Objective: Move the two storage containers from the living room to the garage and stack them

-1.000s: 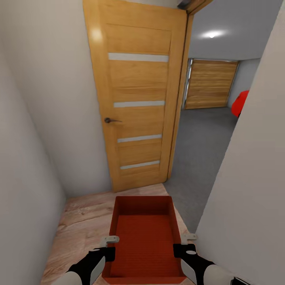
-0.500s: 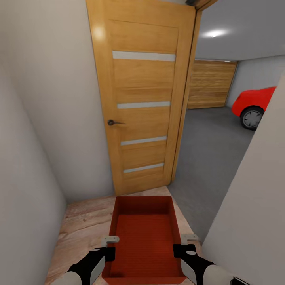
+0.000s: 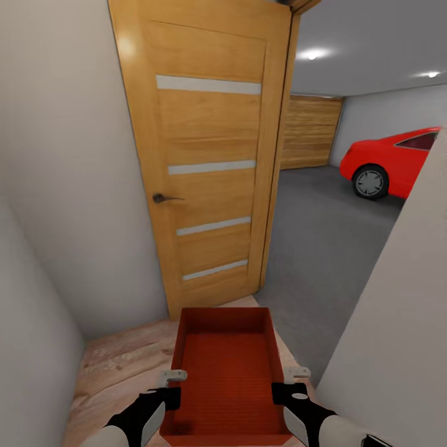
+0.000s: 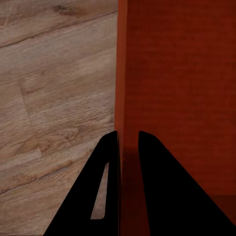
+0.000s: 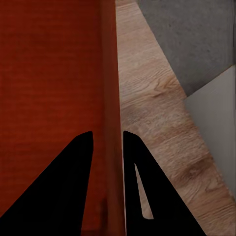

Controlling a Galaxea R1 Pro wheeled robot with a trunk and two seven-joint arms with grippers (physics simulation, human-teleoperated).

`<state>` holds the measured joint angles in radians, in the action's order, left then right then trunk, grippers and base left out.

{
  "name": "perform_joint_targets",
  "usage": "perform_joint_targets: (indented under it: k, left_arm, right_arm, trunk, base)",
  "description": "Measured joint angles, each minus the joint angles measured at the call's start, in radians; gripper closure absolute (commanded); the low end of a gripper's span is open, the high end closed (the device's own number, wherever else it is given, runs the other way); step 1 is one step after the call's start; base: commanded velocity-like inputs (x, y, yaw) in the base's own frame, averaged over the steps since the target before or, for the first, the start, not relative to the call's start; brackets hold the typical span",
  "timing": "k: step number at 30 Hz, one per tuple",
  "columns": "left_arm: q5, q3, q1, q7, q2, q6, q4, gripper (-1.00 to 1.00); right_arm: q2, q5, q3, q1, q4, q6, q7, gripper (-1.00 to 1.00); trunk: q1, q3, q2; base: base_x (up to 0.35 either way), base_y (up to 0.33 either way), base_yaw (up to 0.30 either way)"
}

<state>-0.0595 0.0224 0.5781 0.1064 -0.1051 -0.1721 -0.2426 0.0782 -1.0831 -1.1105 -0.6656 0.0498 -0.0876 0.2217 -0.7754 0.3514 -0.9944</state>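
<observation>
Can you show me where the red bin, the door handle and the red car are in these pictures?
storage container (image 3: pixel 226 366): head view, on its ribbed inside floor.
door handle (image 3: pixel 162 198): head view, on the dark lever of the striped wooden door.
red car (image 3: pixel 385 155): head view, on its body above the wheel.

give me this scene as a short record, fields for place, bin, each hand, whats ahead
place: hallway with wood-plank floor, at the open door to the garage
bin: red, open top, empty, carried between both hands
left hand: shut on bin's left wall, one finger inside, one outside
right hand: shut on bin's right wall
ahead: grey garage floor, red car, brown plank door
</observation>
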Motion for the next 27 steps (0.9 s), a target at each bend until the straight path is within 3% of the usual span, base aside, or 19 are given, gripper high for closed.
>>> perform_joint_targets:
  k: [27]
  left_arm:
    - [-0.001, 0.0, 0.0, 0.0, 0.0, 0.002, 0.0, 1.0]
  right_arm:
    - [-0.001, 0.001, 0.001, 0.0, 0.003, 0.0, 0.001, 1.0]
  trunk:
    - [0.0, 0.0, 0.0]
  base:
    - [0.185, 0.158, -0.287]
